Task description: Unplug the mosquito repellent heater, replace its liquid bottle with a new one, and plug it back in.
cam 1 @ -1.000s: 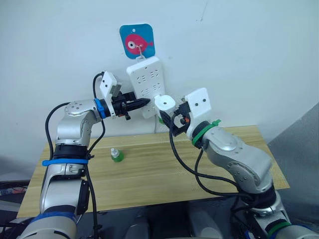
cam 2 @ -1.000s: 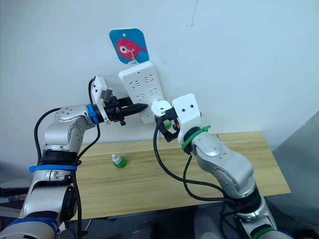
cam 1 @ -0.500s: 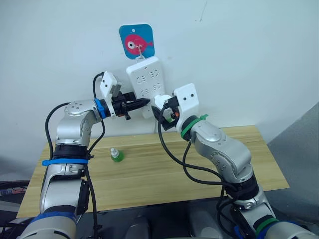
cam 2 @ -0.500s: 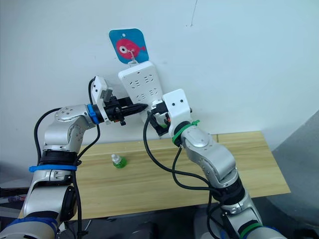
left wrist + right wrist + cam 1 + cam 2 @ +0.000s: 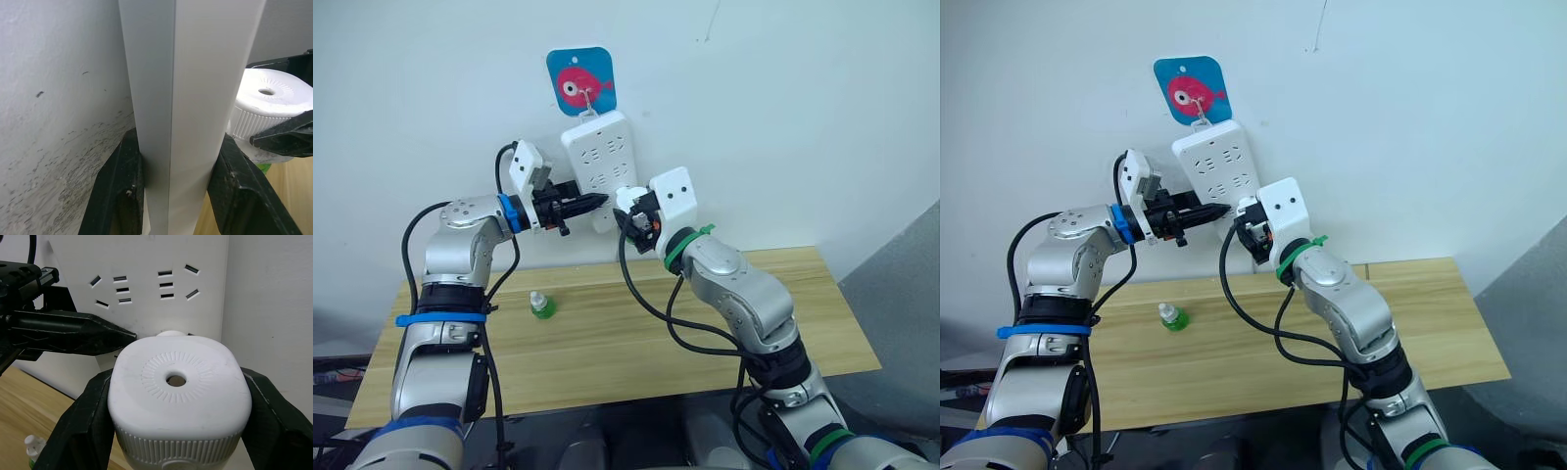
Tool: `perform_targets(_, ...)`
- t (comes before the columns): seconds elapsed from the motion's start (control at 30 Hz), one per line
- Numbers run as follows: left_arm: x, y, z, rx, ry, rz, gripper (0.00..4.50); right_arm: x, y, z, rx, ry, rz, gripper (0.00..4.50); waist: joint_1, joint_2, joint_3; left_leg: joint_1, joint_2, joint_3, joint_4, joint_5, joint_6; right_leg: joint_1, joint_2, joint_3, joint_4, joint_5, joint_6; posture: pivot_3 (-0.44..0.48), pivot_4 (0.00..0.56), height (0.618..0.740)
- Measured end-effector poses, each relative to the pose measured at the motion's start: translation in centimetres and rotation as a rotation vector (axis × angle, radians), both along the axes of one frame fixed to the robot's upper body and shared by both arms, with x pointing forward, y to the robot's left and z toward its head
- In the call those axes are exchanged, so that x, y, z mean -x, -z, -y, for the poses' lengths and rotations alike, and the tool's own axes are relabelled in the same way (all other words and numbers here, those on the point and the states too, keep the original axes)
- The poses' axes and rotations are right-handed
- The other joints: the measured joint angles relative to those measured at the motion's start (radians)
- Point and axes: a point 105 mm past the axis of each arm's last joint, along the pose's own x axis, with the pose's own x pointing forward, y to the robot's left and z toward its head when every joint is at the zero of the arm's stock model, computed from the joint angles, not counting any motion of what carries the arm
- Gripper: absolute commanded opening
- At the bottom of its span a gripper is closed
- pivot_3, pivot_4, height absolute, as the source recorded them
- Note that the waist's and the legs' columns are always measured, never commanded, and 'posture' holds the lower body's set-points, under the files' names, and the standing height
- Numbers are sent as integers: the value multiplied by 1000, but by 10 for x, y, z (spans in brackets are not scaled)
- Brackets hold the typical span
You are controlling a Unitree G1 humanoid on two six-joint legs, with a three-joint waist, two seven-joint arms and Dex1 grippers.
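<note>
Right gripper point(image 5: 176, 431) clamps the mosquito repellent heater point(image 5: 177, 391) at the power strip's point(image 5: 599, 166) lower end, prongs hidden. Left gripper point(image 5: 173, 196) pinches the strip's edge. Green bottle point(image 5: 541, 305) near tabletop's point(image 5: 607, 343) left-rear edge.

The scene was taken from head height by the two eye views, angled forward and down over the desk point(image 5: 636, 333) toward the wall. The power strip point(image 5: 597, 166) was framed very closely by the left wrist view, edge-on between the left claw point(image 5: 171, 191). The heater point(image 5: 178, 396) was caught near by the right wrist view; strip and heater were shared by all views.
</note>
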Motion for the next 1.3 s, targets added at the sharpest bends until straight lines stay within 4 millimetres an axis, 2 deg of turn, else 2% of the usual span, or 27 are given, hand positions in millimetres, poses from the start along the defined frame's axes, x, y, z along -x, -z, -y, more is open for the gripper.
perform_targets(0.1, 0, -2, 2, 6, 10, 19, 1316, 6, -4, 7, 15, 6, -5, 2967, 0, 0, 0, -1, 0, -1, -1, 0, 0, 0, -1, 0, -1, 0, 0, -240, 152, 734)
perform_targets(0.3, -5, 3, -4, 12, -12, 21, 1316, 34, -10, 15, 22, -74, -14, 2967, -7, 0, 0, 1, 0, -1, 1, -1, 3, 1, 0, 0, 1, 1, 0, -251, 150, 734)
perform_targets(0.47, -5, 4, -6, 11, -21, 31, 1316, 33, -15, 28, 8, -51, -19, 2967, -9, 0, -1, 3, 1, -1, 1, -1, 3, 1, 2, 1, 5, 1, 0, -252, 147, 734)
perform_targets(0.57, -2, 7, -18, -44, -54, 62, 2333, 29, -19, 36, -32, -20, -22, 2967, -26, 1, -1, 3, 1, -1, 0, -1, 2, 0, 1, 1, 5, 1, 0, -248, 144, 734)
perform_targets(0.63, 4, 22, -35, -109, -98, 57, 2934, 28, -22, 41, -71, -6, -26, 2967, -41, 2, -1, 2, 1, 2, -1, -1, 2, -5, 1, 4, 7, 1, 0, -242, 141, 734)
perform_targets(0.73, 16, 42, -49, -141, -143, 46, 3878, 25, -25, 50, -119, 21, -32, 2967, -61, 2, -1, -1, 2, 3, -2, 0, 0, -9, 1, 5, 9, 1, -1, -227, 140, 734)
perform_targets(0.8, 23, 42, -60, -152, -194, 79, 4492, 25, -26, 52, -139, 26, -32, 2967, -66, 2, -1, -1, 3, 3, -3, 0, 1, -10, 1, 5, 9, 1, -1, -209, 140, 734)
perform_targets(0.9, 48, 29, -72, -178, -211, 152, 4500, 26, -29, 57, -214, 13, -39, 2967, -69, 2, -1, -1, 4, 3, -4, -1, 3, -10, 1, 5, 10, 1, -1, -179, 140, 734)
perform_targets(0.93, 57, 25, -71, -192, -188, 168, 4500, 26, -30, 60, -244, 16, -43, 2967, -65, 2, -1, -1, 4, 3, -4, -1, 3, -10, 1, 6, 10, 1, -1, -171, 141, 734)
perform_targets(1.03, 83, 18, -49, -207, -91, 206, 4500, 24, -36, 73, -387, 28, -54, 2967, -41, 3, -1, -1, 4, 4, -3, -1, 3, -9, -1, 6, 10, 1, -1, -169, 141, 734)
perform_targets(1.13, 97, 15, -22, -186, -9, 229, 4500, 23, -41, 84, -548, 27, -77, 2967, -15, 4, 0, -1, 2, 4, -1, -1, 3, -7, -1, 6, 11, 1, -1, -182, 144, 734)
perform_targets(1.3, 87, 2, 26, -16, 28, 228, 4500, 17, -39, 107, -763, 33, -148, 2967, 4, 5, 0, 0, 0, 5, 1, -1, 3, -6, 0, 6, 13, 1, -1, -220, 148, 734)
